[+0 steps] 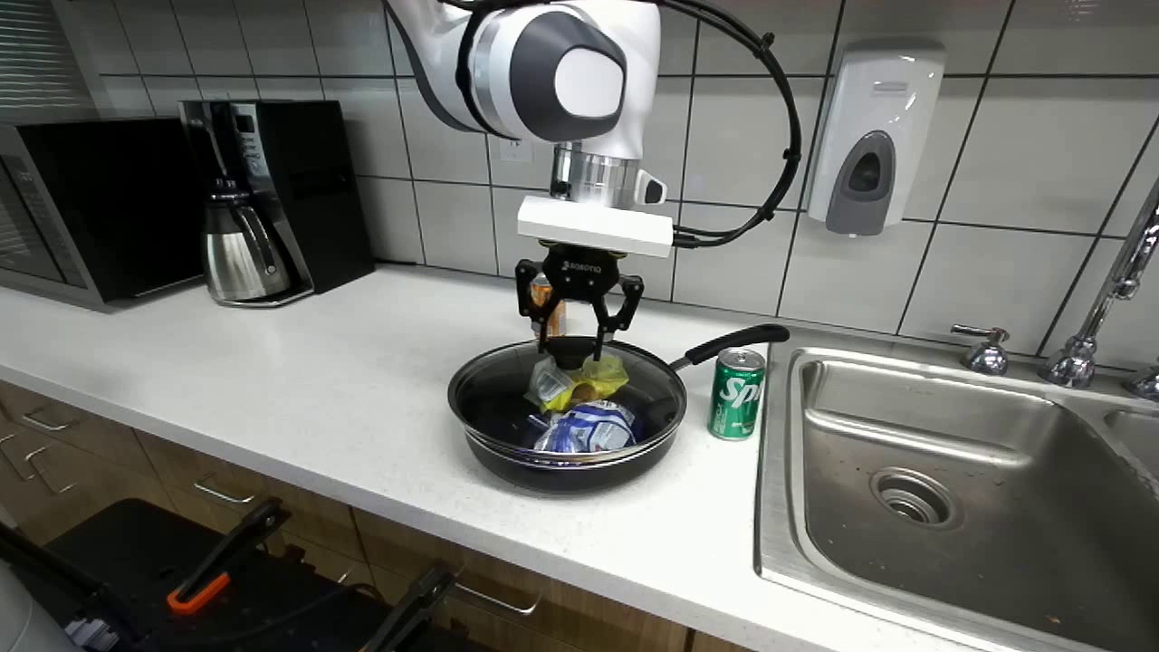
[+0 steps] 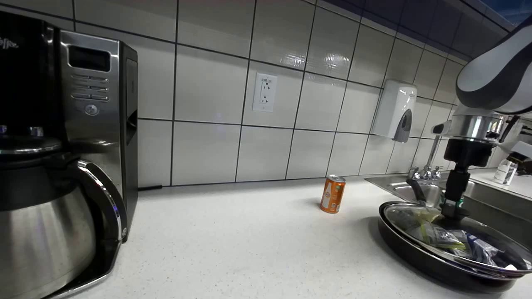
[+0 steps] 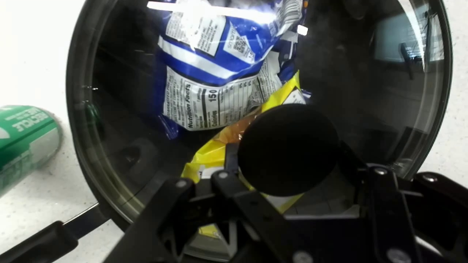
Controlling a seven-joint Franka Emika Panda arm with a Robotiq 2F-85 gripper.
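Observation:
My gripper (image 1: 570, 351) points down with its two fingers on either side of the black lid knob (image 3: 289, 146); both fingers appear to touch it. The knob tops a clear glass lid (image 1: 484, 394) over a black frying pan (image 1: 579, 478), in both exterior views. The lid's rim lies at or just above the pan's rim; I cannot tell whether it is lifted. Through the glass I see a yellow packet (image 3: 210, 153) and a blue and white packet (image 3: 219, 73). The pan handle (image 1: 738, 340) points toward the sink and also shows in the wrist view (image 3: 40, 243).
A green Sprite can (image 1: 738, 398) stands under the pan handle, near the steel sink (image 1: 779, 516). An orange can (image 2: 332, 195) stands behind the pan. A coffee maker (image 1: 312, 190) and a microwave (image 1: 136, 208) stand along the wall. A soap dispenser (image 1: 878, 118) hangs above.

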